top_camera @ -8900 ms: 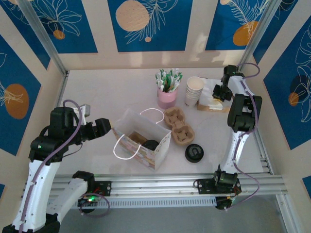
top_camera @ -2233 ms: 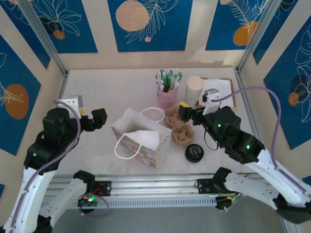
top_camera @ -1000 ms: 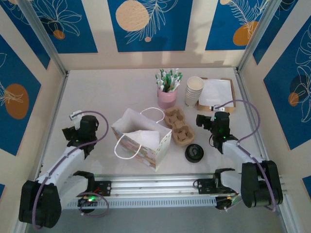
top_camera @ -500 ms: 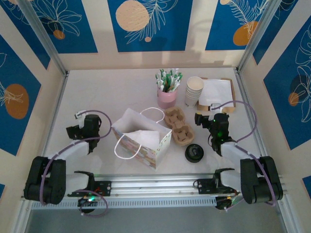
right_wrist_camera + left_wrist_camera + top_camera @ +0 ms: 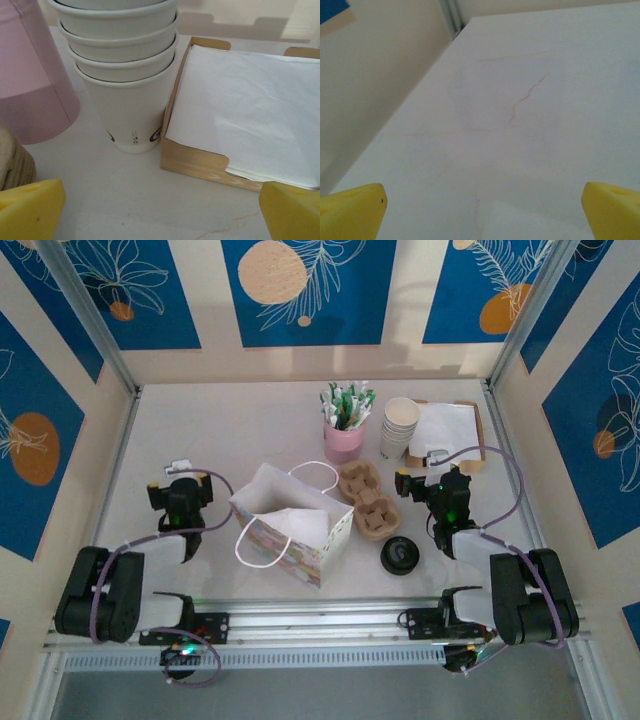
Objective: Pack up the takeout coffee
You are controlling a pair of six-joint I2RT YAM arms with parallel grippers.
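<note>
Both arms now hold their hands a little above the counter. Our left hand [image 5: 482, 212] is wide open and holds nothing over the bare white counter [image 5: 220, 430]. Our right hand [image 5: 161, 212] is open and empty too, facing the stack of cream paper cups [image 5: 127, 85]. A white paper napkin [image 5: 292, 521] now tops the patterned paper bag [image 5: 300, 558]. We cannot see the small lidded coffee cup. We think it sits underneath, so the packing looks done.
</note>
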